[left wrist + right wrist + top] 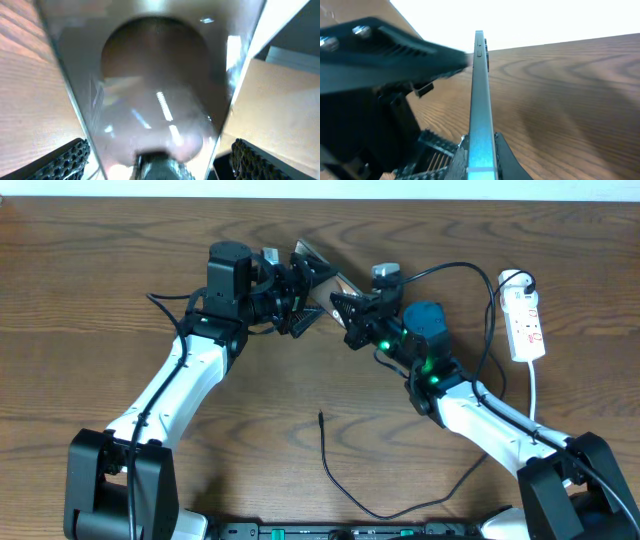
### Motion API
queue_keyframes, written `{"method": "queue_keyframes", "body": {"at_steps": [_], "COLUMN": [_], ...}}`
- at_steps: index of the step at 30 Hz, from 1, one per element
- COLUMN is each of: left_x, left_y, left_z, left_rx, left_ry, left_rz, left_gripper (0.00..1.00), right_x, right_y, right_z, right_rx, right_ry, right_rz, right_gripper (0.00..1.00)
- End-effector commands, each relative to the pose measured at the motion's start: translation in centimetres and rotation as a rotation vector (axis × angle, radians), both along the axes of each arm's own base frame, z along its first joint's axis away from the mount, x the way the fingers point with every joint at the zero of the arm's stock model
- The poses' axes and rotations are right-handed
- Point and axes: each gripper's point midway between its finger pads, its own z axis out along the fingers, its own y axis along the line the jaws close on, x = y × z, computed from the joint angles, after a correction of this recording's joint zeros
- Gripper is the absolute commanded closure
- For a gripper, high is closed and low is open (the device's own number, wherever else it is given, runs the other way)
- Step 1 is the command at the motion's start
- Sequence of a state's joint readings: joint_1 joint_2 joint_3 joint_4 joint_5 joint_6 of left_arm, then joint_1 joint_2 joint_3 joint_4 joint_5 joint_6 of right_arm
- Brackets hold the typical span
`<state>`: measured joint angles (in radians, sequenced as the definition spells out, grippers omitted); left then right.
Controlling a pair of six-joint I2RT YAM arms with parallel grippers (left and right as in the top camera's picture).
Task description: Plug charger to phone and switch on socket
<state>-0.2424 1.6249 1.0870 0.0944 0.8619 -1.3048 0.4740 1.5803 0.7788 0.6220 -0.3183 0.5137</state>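
The phone (325,272) is held tilted above the table at the back centre, between my two grippers. My right gripper (346,306) is shut on its thin edge, which runs edge-on up the right wrist view (480,95) between my fingers (481,150). My left gripper (298,298) is open, and its fingers (162,159) straddle the phone with gaps on both sides. The screen's brownish oval (155,85) fills the left wrist view. The charger (330,470) lies loose on the table at the front, its plug tip (320,416) free. The socket (527,320) lies at the far right.
The socket's white cord (535,395) runs toward the front along the right side. A thicker black robot wire (470,275) arcs over the table by the right arm. The charger cable curves right under the right arm (490,420).
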Motion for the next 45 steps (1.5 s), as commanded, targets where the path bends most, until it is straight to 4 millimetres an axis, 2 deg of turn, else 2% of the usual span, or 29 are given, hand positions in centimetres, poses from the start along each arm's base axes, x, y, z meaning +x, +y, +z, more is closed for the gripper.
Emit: {"method": "queue_keyframes", "body": {"at_steps": [1, 7, 9, 16, 20, 26, 29, 36, 45], "left_x": [-0.9, -1.1, -0.9, -0.1, 0.6, 1.9, 2.2, 2.8, 3.4], "left_y": [-0.1, 0.0, 0.1, 1.5, 2.8, 4.4, 4.6, 4.8, 5.1], "left_z": [2.3, 2.4, 2.6, 3.3, 3.5, 3.5, 3.4, 3.8, 4.2], "left_rx": [-0.048, -0.052, -0.05, -0.067, -0.052, -0.005, 0.015, 0.023, 0.031], "left_ry": [-0.053, -0.061, -0.081, -0.119, -0.158, -0.232, -0.247, -0.28, -0.3], "left_rz": [-0.076, -0.091, -0.091, -0.078, -0.053, -0.009, 0.008, 0.03, 0.061], "left_gripper": [0.08, 0.08, 0.08, 0.08, 0.08, 0.08, 0.08, 0.08, 0.08], "right_x": [1.3, 2.7, 3.3, 3.5, 2.8, 1.5, 0.5, -0.4, -1.2], "right_y": [-1.5, -3.7, -4.7, -5.2, -4.2, -1.7, -0.2, 1.5, 3.0], "right_z": [1.3, 1.9, 1.8, 1.6, 1.9, 3.7, 4.1, 4.1, 4.1], "right_rx": [0.093, 0.208, 0.31, 0.6, 0.704, 0.762, 0.813, 0.925, 1.001], "right_ry": [0.038, 0.107, 0.196, 0.463, 0.572, 0.589, 0.649, 0.775, 0.845], "right_rz": [-0.061, -0.135, -0.182, -0.249, -0.211, -0.112, -0.079, -0.096, -0.119], "right_gripper": [0.99, 0.99, 0.99, 0.99, 0.98, 0.98, 0.99, 0.98, 0.98]}}
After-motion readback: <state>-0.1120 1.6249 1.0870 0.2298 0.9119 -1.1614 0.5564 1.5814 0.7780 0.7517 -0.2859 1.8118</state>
